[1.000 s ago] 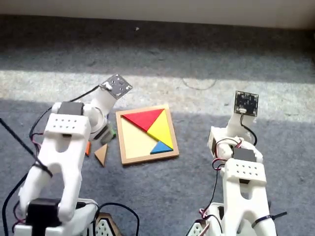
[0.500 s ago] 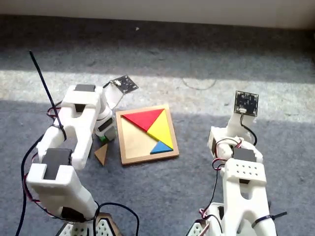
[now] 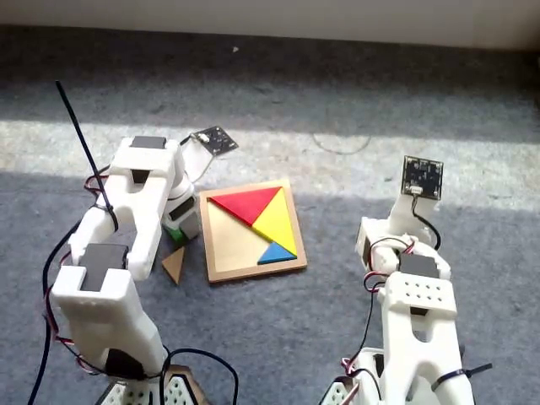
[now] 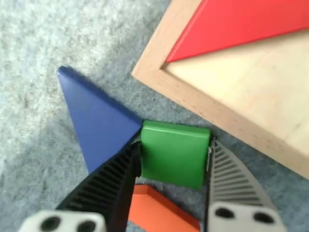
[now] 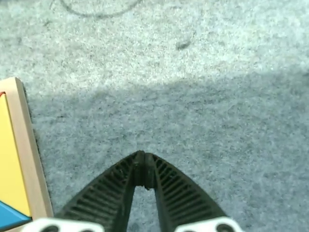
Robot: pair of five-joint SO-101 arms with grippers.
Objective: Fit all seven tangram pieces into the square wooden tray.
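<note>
Three pieces lie in the wooden tray, which sits on the carpet between my two arms: a red triangle, a yellow triangle and a small blue triangle. The side of the tray nearest the left arm is bare. Just outside that edge a dark blue triangle, a green square and an orange piece crowd close together, with a tan triangle near them. My left claw is part open around the green square, one finger beside each of two opposite flat edges. I judge the square light, rigid and glossy, so it could slip or twist. Gripping it mid-edge and square-on looks right to me. My right claw is pinched together on nothing, above carpet beside the tray.
</note>
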